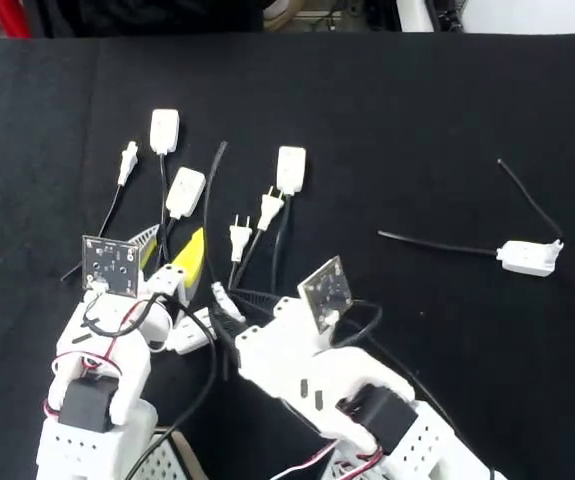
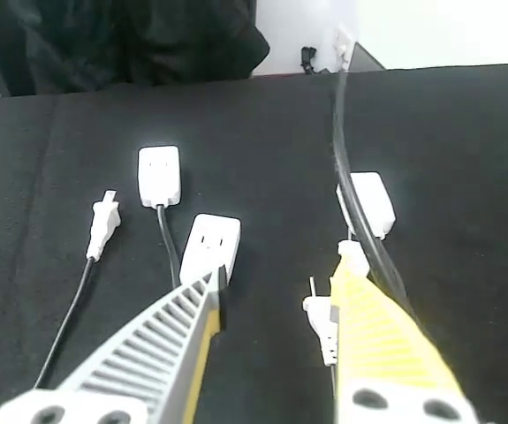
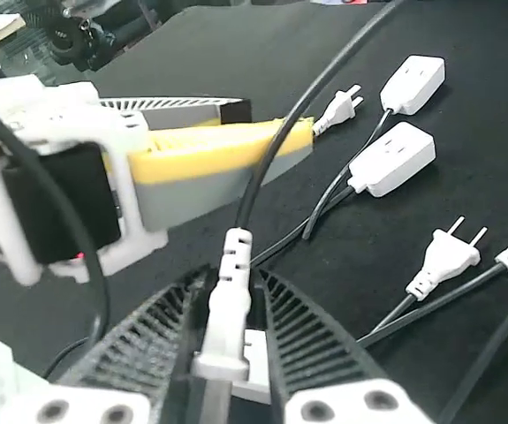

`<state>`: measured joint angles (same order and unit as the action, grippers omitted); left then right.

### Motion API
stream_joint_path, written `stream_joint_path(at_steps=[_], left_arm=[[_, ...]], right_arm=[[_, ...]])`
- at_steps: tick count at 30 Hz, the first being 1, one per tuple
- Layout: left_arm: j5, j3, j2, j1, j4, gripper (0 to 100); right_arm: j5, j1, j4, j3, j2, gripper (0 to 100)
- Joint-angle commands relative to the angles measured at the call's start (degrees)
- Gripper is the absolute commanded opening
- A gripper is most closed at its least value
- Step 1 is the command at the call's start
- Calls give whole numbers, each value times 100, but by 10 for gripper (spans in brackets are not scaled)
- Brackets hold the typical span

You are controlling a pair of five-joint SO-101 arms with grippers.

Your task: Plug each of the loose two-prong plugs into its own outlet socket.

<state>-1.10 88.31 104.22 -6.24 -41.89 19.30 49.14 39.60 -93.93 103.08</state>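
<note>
My right gripper [image 3: 234,281] is shut on a white two-prong plug [image 3: 229,305], held low between the two arms [image 1: 223,299]; its black cord [image 1: 210,195] runs away across the table. My left gripper [image 2: 280,278] stands open over the cloth just short of a white outlet socket [image 2: 211,244], nothing between its grey and yellow fingers [image 1: 193,256]. Two more sockets [image 1: 164,130] [image 1: 291,169] lie farther out. Loose plugs lie at the left [image 1: 127,163] and in the middle [image 1: 238,235] [image 1: 269,208].
The table wears a black cloth [image 1: 417,130]. Another white socket block [image 1: 527,257] with thin black cords lies alone at the right. Black cords cross the area ahead of both grippers. The right half of the table has open room.
</note>
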Motion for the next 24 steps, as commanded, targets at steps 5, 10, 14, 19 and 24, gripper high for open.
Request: stream_joint_path(at_steps=[5,10,14,19,24], left_arm=[[-53,-673,35,-541,-914,210],[-44,-980,35,-857,-1530,210],[0,-1121,35,-1077,-1776,210],[352,-1288,35,-1226,-2048,210],[484,-1288,35,-1138,-2066,209]], right_arm=[[-246,79,9,330,901,12],[-255,79,9,330,901,12],[-255,79,18,330,901,13],[-510,79,-18,180,892,13],[-571,-246,26,171,892,13]])
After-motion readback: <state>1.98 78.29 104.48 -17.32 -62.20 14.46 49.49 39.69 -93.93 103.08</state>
